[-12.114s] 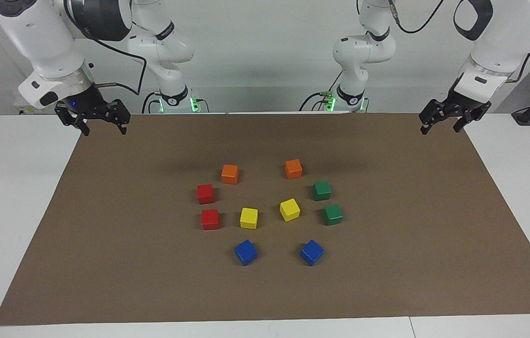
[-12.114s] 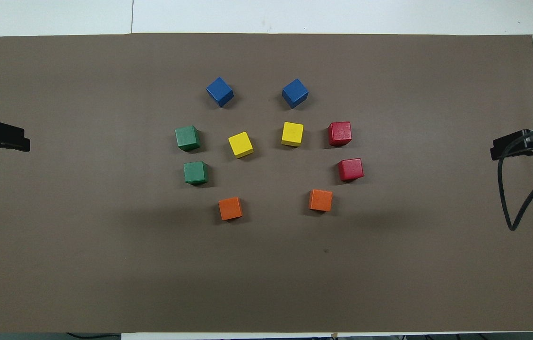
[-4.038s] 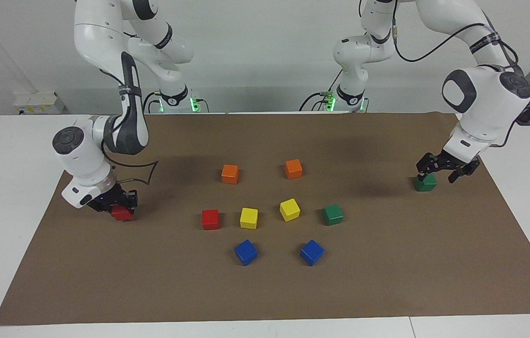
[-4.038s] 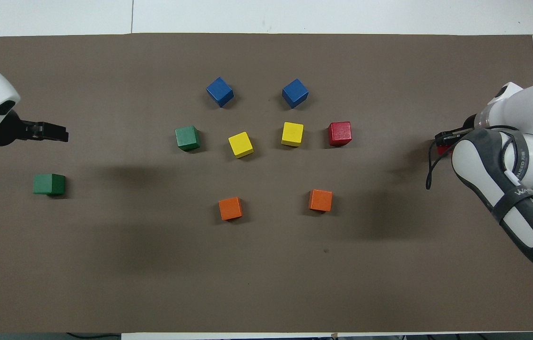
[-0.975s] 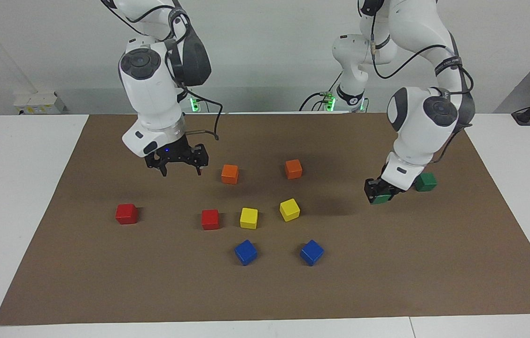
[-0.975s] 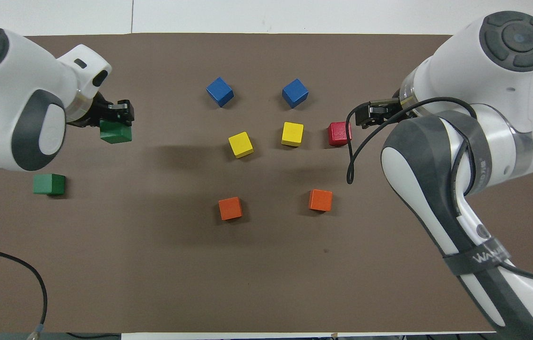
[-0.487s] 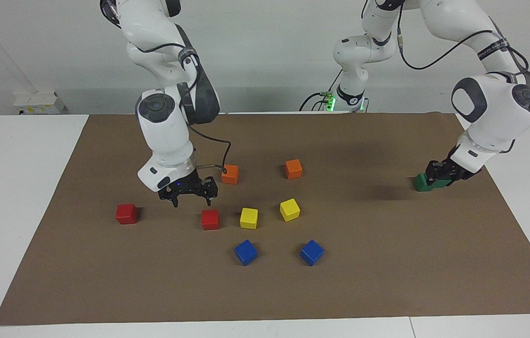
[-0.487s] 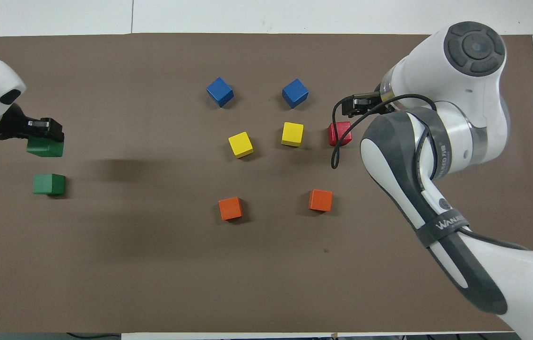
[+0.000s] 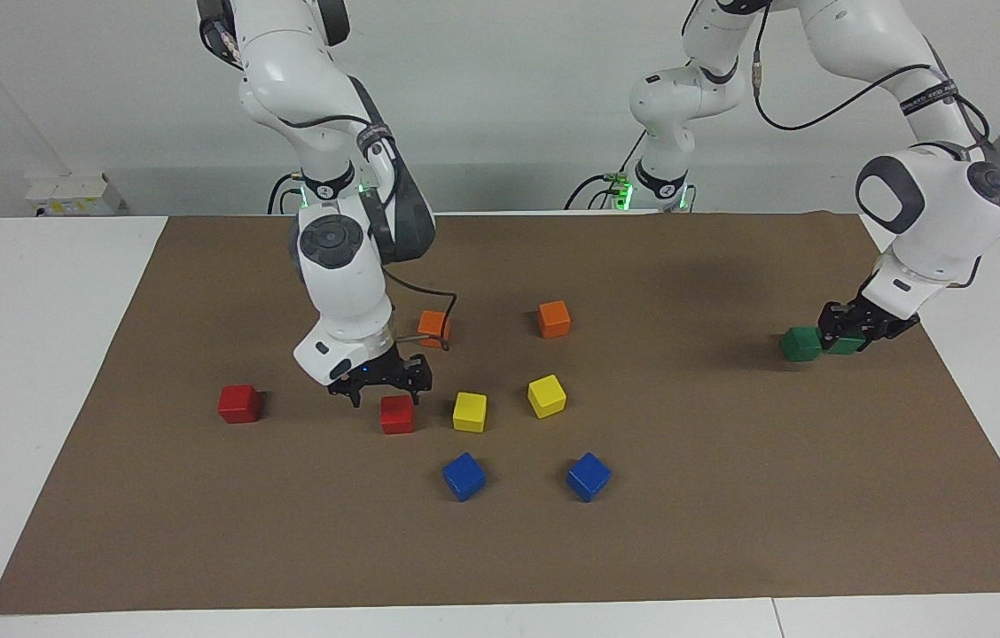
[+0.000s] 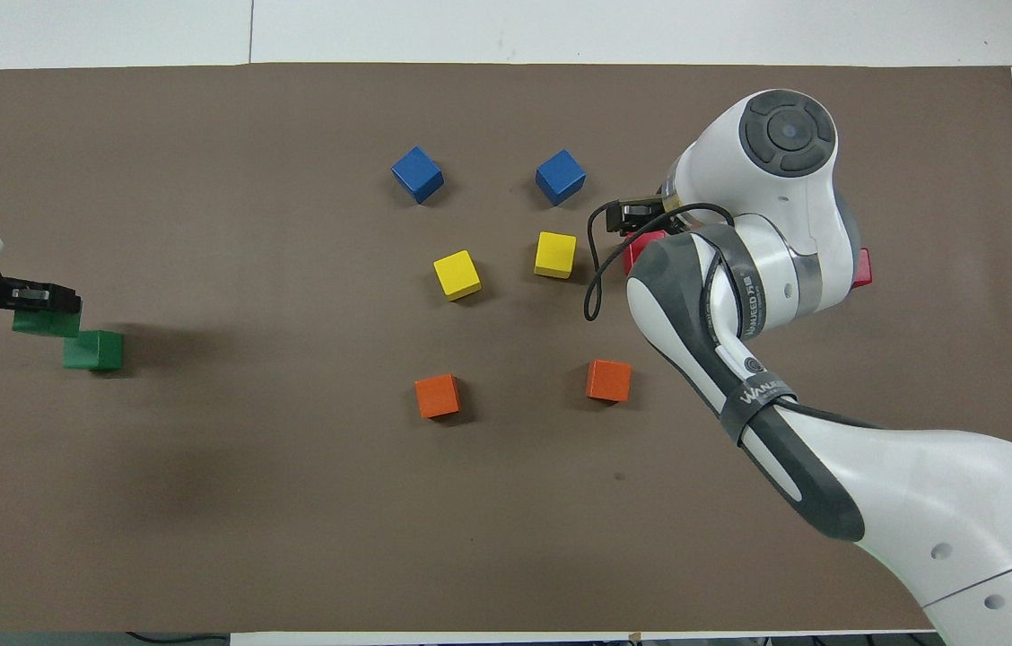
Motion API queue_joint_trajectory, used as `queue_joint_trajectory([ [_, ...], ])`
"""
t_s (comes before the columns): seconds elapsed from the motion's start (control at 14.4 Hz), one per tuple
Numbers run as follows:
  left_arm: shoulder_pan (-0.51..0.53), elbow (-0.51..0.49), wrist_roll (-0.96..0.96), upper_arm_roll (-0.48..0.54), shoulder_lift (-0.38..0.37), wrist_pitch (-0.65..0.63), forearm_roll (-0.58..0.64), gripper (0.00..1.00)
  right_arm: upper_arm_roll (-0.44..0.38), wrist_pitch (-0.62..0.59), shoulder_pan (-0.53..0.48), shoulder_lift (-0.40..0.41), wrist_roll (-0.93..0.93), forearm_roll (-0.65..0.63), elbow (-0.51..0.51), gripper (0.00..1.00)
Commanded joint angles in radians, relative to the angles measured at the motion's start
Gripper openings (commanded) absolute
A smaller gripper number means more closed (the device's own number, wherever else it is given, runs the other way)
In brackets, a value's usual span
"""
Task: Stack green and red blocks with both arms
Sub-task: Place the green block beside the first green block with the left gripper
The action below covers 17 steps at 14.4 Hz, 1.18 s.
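My right gripper (image 9: 386, 393) is open, low over a red block (image 9: 397, 414) in the middle of the brown mat; in the overhead view the gripper (image 10: 633, 218) and arm hide most of that block (image 10: 639, 248). The second red block (image 9: 239, 403) lies alone toward the right arm's end and peeks out beside the arm in the overhead view (image 10: 863, 267). My left gripper (image 9: 851, 335) is shut on a green block (image 9: 844, 345), held low right beside the other green block (image 9: 800, 343), not on it. Both also show in the overhead view: held block (image 10: 38, 321), resting block (image 10: 93, 350).
Two orange blocks (image 9: 434, 326) (image 9: 553, 319), two yellow blocks (image 9: 469, 412) (image 9: 546, 395) and two blue blocks (image 9: 464, 476) (image 9: 589, 476) lie around the mat's middle. The nearest yellow block sits close beside the red block under my right gripper. The brown mat (image 9: 730, 496) covers the white table.
My right gripper has come down and over to the middle red block. My left gripper has carried its green block past the resting green block and lower, toward the left arm's end.
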Motion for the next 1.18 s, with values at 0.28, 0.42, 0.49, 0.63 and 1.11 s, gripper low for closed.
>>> queue_joint_trajectory([
  [0.28, 0.026, -0.081, 0.04, -0.01, -0.045, 0.049, -0.012, 0.0, 0.004, 0.001, -0.002, 0.031, -0.01, -0.036, -0.014, 0.97],
  [0.42, 0.027, -0.086, 0.039, -0.01, -0.046, 0.046, -0.012, 0.0, 0.004, 0.004, -0.001, 0.035, -0.009, -0.033, -0.014, 0.97],
  [0.49, 0.027, -0.089, 0.037, -0.01, -0.046, 0.047, -0.012, 0.0, 0.004, 0.007, 0.001, 0.037, -0.009, -0.031, -0.014, 0.97],
  [0.63, 0.027, -0.096, 0.037, -0.01, -0.048, 0.05, -0.012, 0.0, 0.004, 0.013, 0.002, 0.039, -0.009, -0.024, -0.014, 0.97],
  [1.11, 0.027, -0.121, 0.04, -0.009, -0.057, 0.069, -0.012, 0.48, 0.008, 0.033, 0.005, 0.057, 0.0, -0.016, -0.012, 0.98],
])
